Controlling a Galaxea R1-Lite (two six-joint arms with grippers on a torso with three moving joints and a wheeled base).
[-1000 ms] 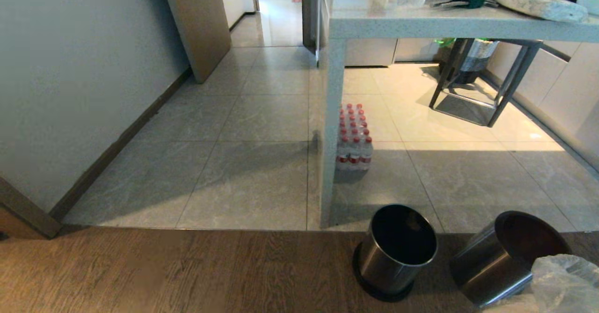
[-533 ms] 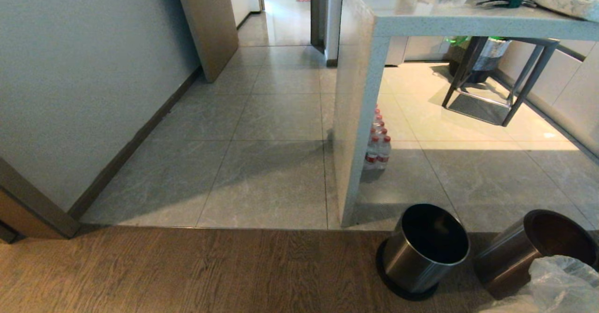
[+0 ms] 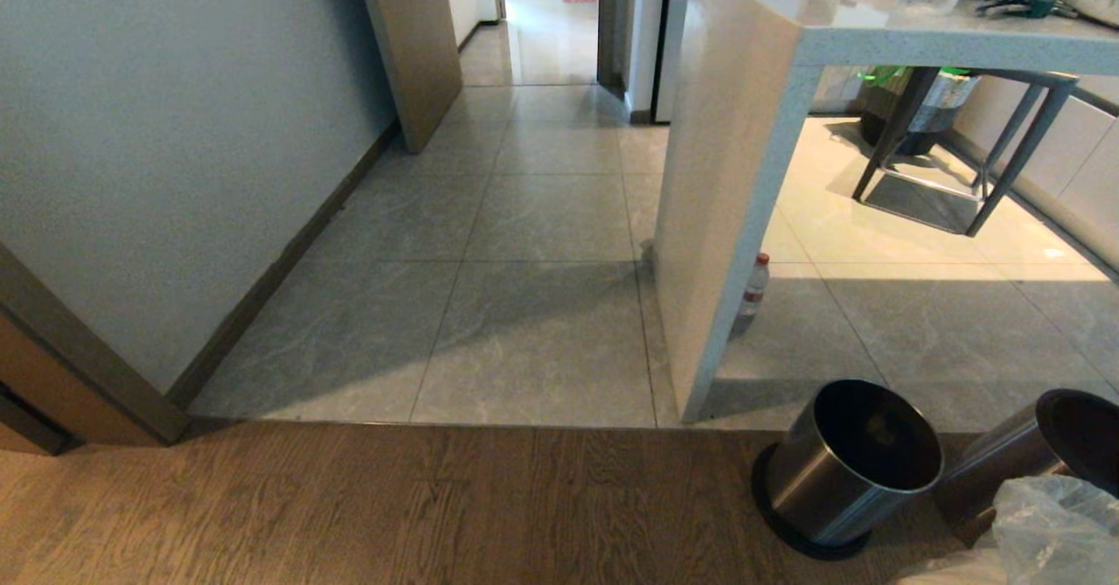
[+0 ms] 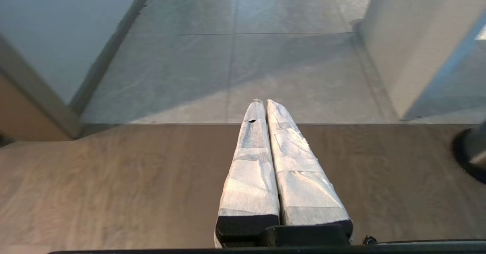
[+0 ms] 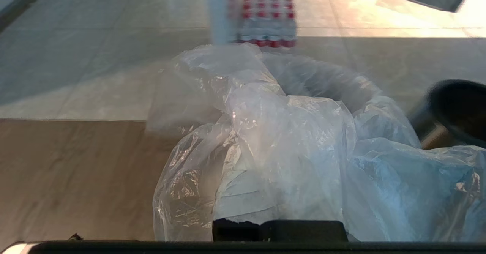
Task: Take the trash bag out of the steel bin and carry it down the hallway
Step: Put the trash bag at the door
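The crinkled clear trash bag (image 5: 288, 144) is bunched over my right gripper (image 5: 271, 109), which is shut on it and almost wholly hidden under the plastic. A corner of the bag (image 3: 1053, 528) shows at the lower right of the head view. A round steel bin (image 3: 848, 480) with a black base stands on the wood floor, its inside dark. A second steel bin (image 3: 1045, 449) leans beside it, behind the bag. The hallway (image 3: 542, 218) of grey tiles runs ahead past a tan door frame. My left gripper (image 4: 262, 103) is shut, holds nothing and hovers over the wood floor.
A stone counter panel (image 3: 726, 218) stands right of the hallway, with a red-capped bottle (image 3: 754, 288) behind it. The pack of bottles (image 5: 265, 18) shows in the right wrist view. A grey wall with a dark baseboard (image 3: 280, 261) lines the left. A metal stool (image 3: 953, 156) stands under the counter.
The whole head view has slid: counter, bins and bottles moved rightward in the picture, and more of the hallway shows. The camera moved, not the things. The bag stays at my right gripper.
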